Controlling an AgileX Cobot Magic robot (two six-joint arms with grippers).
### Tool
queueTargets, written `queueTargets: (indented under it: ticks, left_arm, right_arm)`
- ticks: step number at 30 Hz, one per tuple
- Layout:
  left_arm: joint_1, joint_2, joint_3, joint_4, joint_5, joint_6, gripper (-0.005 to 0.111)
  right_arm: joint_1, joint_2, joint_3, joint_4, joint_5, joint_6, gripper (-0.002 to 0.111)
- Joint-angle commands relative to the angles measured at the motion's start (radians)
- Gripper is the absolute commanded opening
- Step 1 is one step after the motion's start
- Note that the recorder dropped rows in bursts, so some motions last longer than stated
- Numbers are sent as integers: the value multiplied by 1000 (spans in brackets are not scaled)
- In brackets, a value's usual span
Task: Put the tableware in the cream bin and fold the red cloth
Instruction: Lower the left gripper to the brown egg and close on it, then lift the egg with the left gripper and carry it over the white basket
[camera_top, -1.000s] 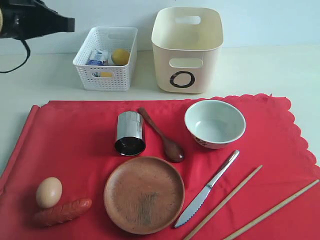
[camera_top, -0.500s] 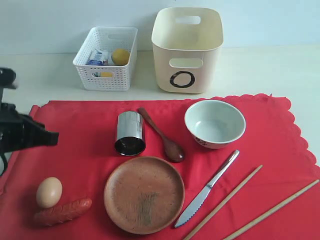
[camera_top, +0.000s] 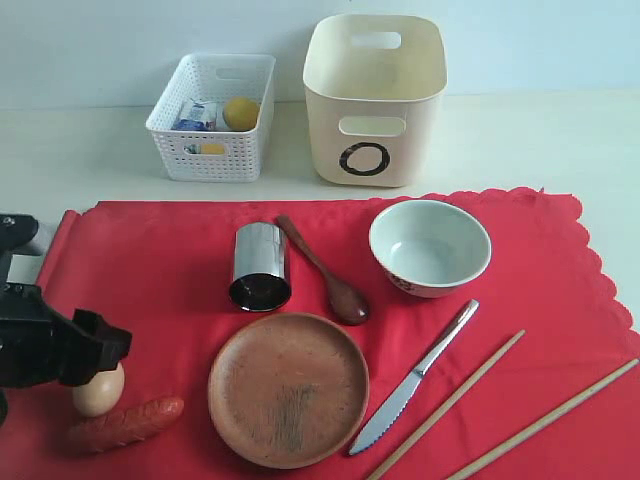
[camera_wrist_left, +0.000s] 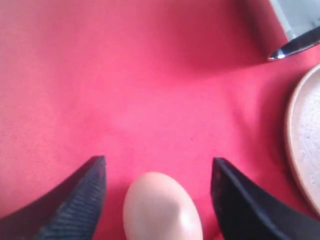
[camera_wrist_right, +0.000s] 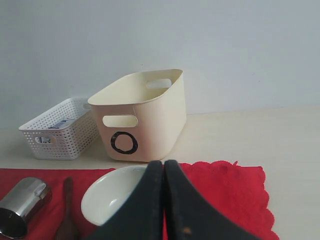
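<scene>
On the red cloth (camera_top: 160, 270) lie a steel cup (camera_top: 260, 265) on its side, a dark wooden spoon (camera_top: 325, 272), a pale bowl (camera_top: 430, 247), a brown plate (camera_top: 288, 388), a serrated knife (camera_top: 415, 378) and two chopsticks (camera_top: 450, 402). The cream bin (camera_top: 373, 98) stands behind the cloth. My left gripper (camera_top: 112, 352) is low at the cloth's front left, open, with one finger on each side of an egg (camera_wrist_left: 162, 207) and not touching it. In the right wrist view my right gripper (camera_wrist_right: 163, 162) is shut and empty, with the bowl (camera_wrist_right: 112, 197) and bin (camera_wrist_right: 142, 115) beyond it.
A sausage (camera_top: 125, 424) lies right in front of the egg (camera_top: 98, 392). A white lattice basket (camera_top: 212, 115) holding a milk carton and a lemon stands left of the cream bin. The plate's rim (camera_wrist_left: 302, 145) is close beside the left gripper.
My left arm has come down from the upper left to the egg at the front left. Its jaws have opened around the egg. The tableware has not moved.
</scene>
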Motion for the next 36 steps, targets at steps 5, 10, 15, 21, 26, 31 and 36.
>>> queueTargets:
  ticks: [5, 10, 15, 21, 26, 31, 36]
  left_arm:
    - [1, 32, 40, -2, -21, -19, 66]
    - [1, 83, 42, -12, -19, -19, 55]
    - [1, 94, 42, -12, -19, -17, 22]
    - [1, 94, 42, -12, -19, -15, 0]
    - [1, 94, 37, -12, -19, -13, 0]
    - [1, 93, -2, -12, -39, -13, 0]
    - [1, 87, -75, -18, -117, -17, 0]
  right_arm:
    - [1, -4, 5, -6, -10, -2, 0]
    - [1, -4, 5, -6, -10, -2, 0]
    - [1, -4, 5, -6, -10, -2, 0]
    - [1, -4, 5, -6, -10, -2, 0]
    - [1, -4, 5, -6, -10, -2, 0]
    - [1, -4, 5, -6, -10, -2, 0]
    - [1, -4, 5, -6, -10, -2, 0]
